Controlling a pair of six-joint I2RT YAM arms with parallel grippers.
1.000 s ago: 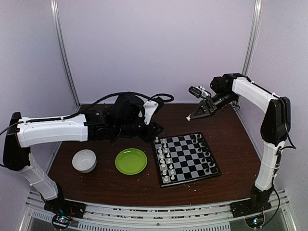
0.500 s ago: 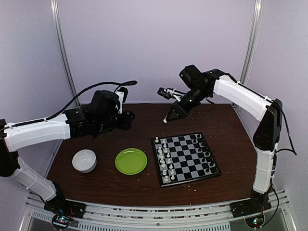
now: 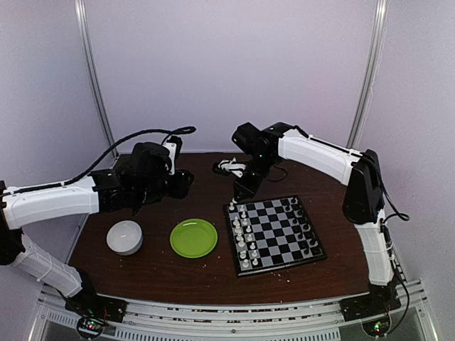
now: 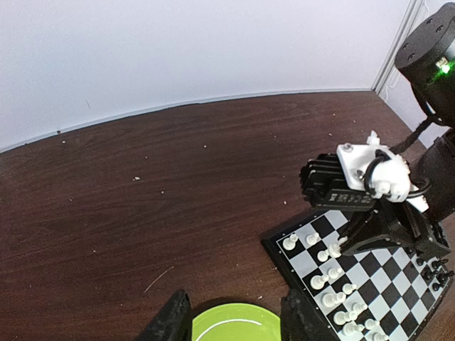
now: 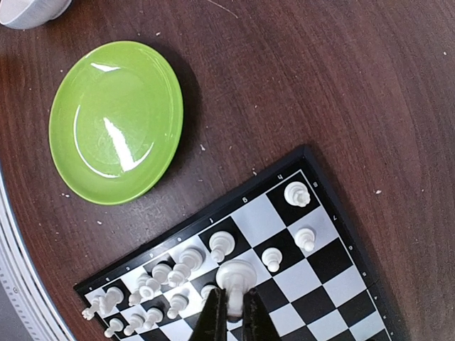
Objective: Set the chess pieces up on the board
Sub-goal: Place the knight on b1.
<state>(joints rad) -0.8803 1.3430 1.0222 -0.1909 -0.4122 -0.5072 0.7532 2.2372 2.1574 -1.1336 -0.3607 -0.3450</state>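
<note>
The board (image 3: 276, 233) lies right of centre, with white chess pieces (image 3: 242, 241) along its left side and black pieces (image 3: 306, 234) along its right. My right gripper (image 3: 239, 196) hangs over the board's far left corner, shut on a white chess piece (image 5: 237, 278), held just above the white rows (image 5: 153, 280). In the left wrist view that gripper (image 4: 355, 245) sits over the board's corner (image 4: 284, 245). My left gripper (image 4: 231, 320) is open and empty, above the table just behind the green plate.
A round green plate (image 3: 193, 237) lies left of the board; it also shows in the right wrist view (image 5: 114, 121) and the left wrist view (image 4: 238, 323). A white bowl (image 3: 124, 236) sits further left. Pale crumbs dot the brown table (image 3: 320, 181).
My right gripper has swung left and down from the far right to the board's far left corner, carrying the white piece. My left arm has drawn back to the left.
</note>
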